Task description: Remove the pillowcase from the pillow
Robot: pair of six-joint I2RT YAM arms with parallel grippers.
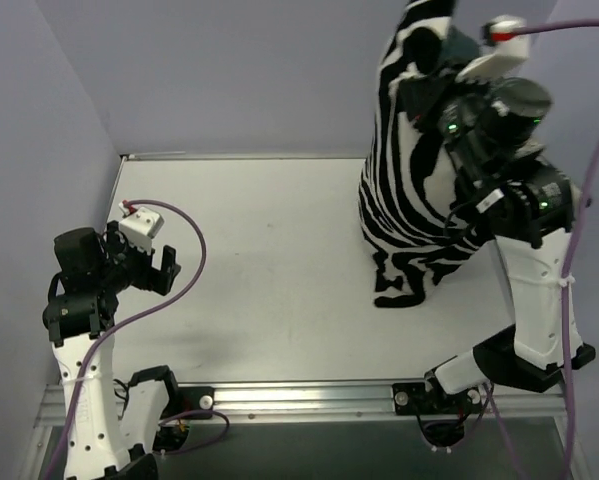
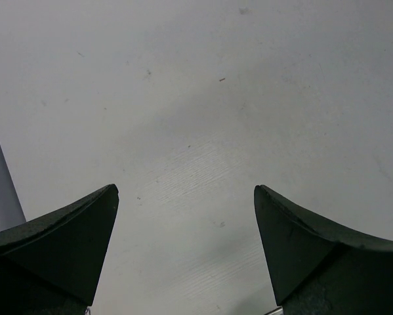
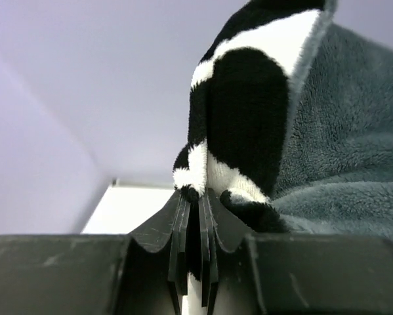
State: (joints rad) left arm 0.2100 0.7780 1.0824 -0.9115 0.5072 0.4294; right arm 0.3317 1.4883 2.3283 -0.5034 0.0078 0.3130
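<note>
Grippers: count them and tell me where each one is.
2. The left gripper is open over the table near the left wall; the right gripper is raised at far right, shut on the zebra-striped pillowcase.

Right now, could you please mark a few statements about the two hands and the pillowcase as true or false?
1. The right hand is shut on the pillowcase. True.
2. The left hand grips a corner of the pillowcase. False: it is open above the table, apart from the fabric.
3. The pillowcase lies flat on the table. False: it hangs from the right hand, which is high up.
4. The pillowcase's dark grey-green inside shows beside the right hand. True.
</note>
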